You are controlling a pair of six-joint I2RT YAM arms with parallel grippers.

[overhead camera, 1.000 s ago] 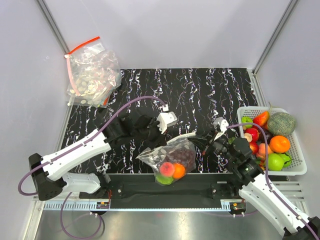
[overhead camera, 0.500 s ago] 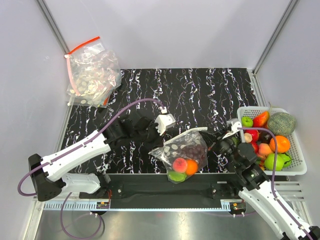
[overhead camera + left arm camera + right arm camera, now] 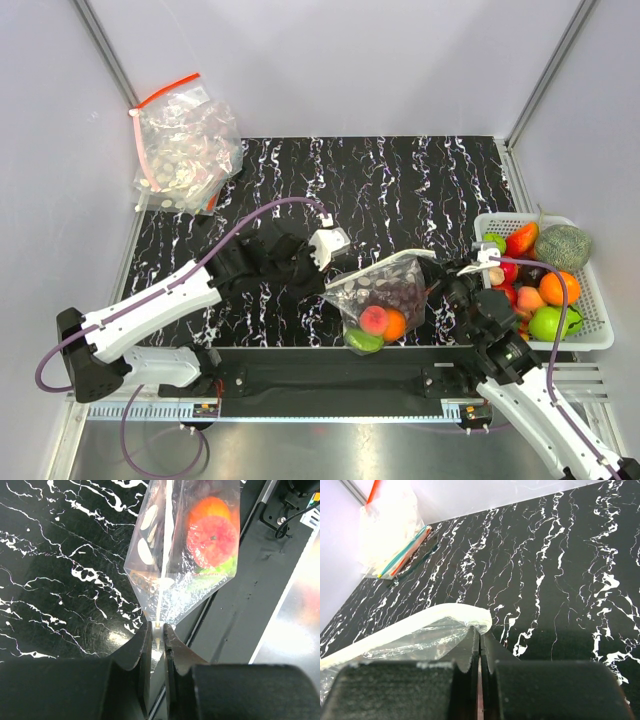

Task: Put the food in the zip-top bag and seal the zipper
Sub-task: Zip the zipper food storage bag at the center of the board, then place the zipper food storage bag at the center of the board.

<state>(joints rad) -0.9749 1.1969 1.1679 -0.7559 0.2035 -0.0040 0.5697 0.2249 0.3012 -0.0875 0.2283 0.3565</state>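
Close to the near edge of the bench (image 3: 420, 180), a little right of its middle, the zip-top bag (image 3: 372, 292) is stretched between the two arms. In its low end, toward the near edge, lie a green fruit (image 3: 363, 341), a peach (image 3: 374, 319) and an orange (image 3: 394, 324), touching one another. A dark bunch of grapes (image 3: 397, 295) sits just behind them. Whether the bag's bottom rests on the bench I cannot tell.

The zipper (image 3: 385, 266) runs as a pale strip along the bag's far edge, from one arm to the other. The left end effector (image 3: 322, 284) is narrowed onto the strip's left end. In the left wrist view its two jaws stand almost together with the pale strip caught between them. The right end effector (image 3: 437, 268) pinches the right end, its jaws all but touching, with the pale corner of the bag at their tips. Whether the strip is pressed together along its whole length cannot be told.

Farther right, at the right edge of the bench, a white basket (image 3: 597, 318) holds more fruit, among it a netted melon (image 3: 562, 245).

In the far left corner lies a heap of bags (image 3: 185, 150) with a red strip (image 3: 168, 90), well apart from everything else.
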